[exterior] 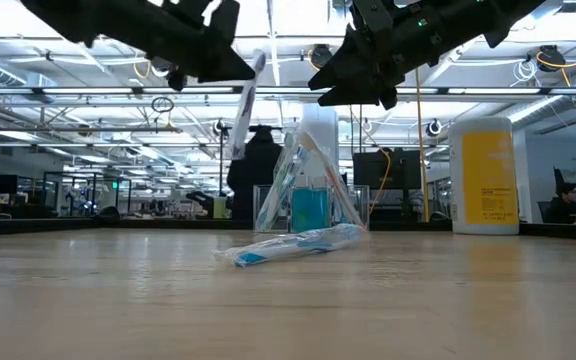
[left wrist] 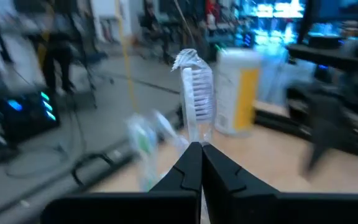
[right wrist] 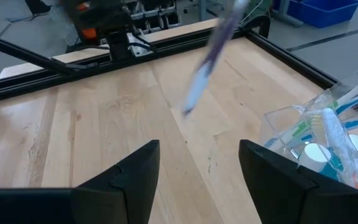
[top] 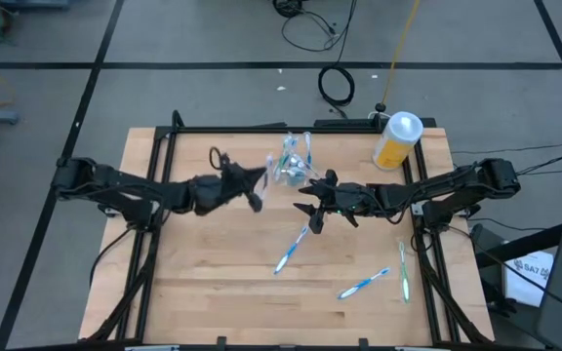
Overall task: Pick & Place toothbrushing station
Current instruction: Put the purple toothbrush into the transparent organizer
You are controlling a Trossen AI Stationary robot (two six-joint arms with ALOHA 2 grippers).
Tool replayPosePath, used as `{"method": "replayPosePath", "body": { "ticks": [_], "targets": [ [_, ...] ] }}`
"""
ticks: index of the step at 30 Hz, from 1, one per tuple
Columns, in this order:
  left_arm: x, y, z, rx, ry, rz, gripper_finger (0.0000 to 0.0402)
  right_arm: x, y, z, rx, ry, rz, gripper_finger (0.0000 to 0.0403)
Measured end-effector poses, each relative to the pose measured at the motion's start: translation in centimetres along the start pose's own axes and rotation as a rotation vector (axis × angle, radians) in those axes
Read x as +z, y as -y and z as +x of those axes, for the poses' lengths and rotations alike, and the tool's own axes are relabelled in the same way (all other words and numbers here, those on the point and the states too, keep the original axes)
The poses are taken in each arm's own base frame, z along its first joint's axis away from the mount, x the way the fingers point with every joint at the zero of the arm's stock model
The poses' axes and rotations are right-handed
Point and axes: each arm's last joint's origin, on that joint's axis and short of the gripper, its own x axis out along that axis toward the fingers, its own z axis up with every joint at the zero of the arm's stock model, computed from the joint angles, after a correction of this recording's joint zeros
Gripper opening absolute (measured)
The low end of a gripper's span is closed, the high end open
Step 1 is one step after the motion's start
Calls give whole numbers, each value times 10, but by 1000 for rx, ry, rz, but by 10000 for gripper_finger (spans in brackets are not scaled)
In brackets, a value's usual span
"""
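Pinching a clear-handled toothbrush [left wrist: 194, 99] between its closed fingers [left wrist: 185, 171], the left gripper [top: 252, 190] hangs above the counter [top: 213, 273] just left of the clear cup [top: 291, 168]. In the left wrist view the brush stands up from the fingertips, bristle head away from them, and the low view shows it held well above the wood, roughly upright with its lower end pointing down. Its long axis runs close to vertical, leaning a little.

To do this step well, I'd say the arm should carry the brush over the cup's mouth, keep it near upright, and lower the handle end in among the others before letting go. The cup is already crowded with brushes fanning outward, so a steep, slow entry looks safest; a slanted one could catch a neighbour or tip the light cup.

The right gripper [top: 318, 207] hovers just right of the cup with its fingers [right wrist: 132, 171] spread apart and nothing between them.

Farther out, three brushes, two blue-and-white and one green-and-white, lie flat on the counter. One [top: 291, 249] is near the middle, its long axis running diagonally from near-left to far-right. Another [top: 364, 284] rests nearer and to the right, and the third [top: 403, 268] points roughly near to far. The yellow bottle [top: 396, 139] stands at the far right.
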Motion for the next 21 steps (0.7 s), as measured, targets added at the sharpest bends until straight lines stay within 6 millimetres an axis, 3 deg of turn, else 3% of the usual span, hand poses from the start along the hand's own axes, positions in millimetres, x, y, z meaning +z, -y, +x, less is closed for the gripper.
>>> {"method": "replayPosePath", "body": {
  "ticks": [9,21],
  "targets": [
    [14,-26,27,-2,221,116,0,0,0,0,0,2,1,212],
    [-28,-52,73,52,241,138,0,1,0,0,0,8,-5,212]
  ]
}}
